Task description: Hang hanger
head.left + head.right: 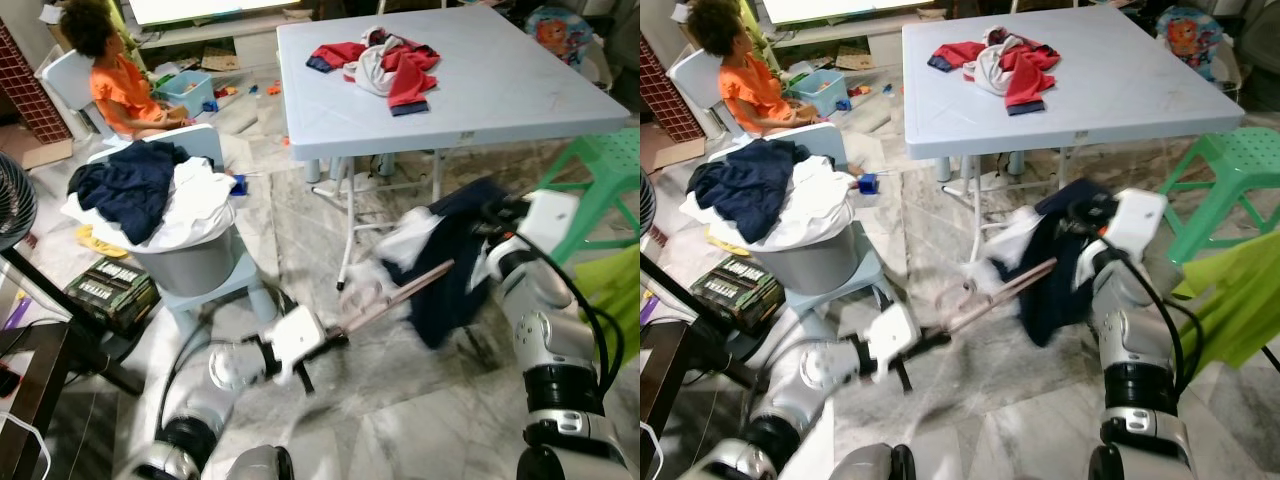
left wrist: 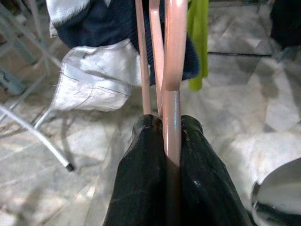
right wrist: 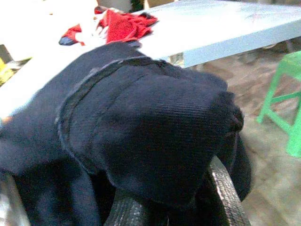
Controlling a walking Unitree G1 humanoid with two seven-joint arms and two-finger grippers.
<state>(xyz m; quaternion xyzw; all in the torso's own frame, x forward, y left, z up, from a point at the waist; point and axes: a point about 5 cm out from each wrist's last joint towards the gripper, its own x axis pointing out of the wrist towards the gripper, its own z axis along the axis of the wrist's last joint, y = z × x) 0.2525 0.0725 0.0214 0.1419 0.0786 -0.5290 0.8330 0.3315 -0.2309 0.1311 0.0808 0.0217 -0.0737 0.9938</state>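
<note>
Our left pincer (image 2: pixel 171 155) clamps the pink hanger (image 1: pixel 395 290) low over the floor; our right pincer (image 1: pixel 497 215) grips the navy garment (image 1: pixel 450 265) draped near the worktop (image 1: pixel 520 95).

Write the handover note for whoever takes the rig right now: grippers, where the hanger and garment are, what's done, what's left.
Left gripper: shut on the pink hanger, held low over the marble floor.
Right gripper: draped in the navy and white garment; its fingers are closed on the cloth.
The hanger's far end is in front of the garment, beside the folding table.
Done: hanger and garment both picked up and brought together.
Left: seat the garment on the hanger, then hang it; no rail is visible.
Note: a person sits on a chair beyond the laundry basket.
</note>
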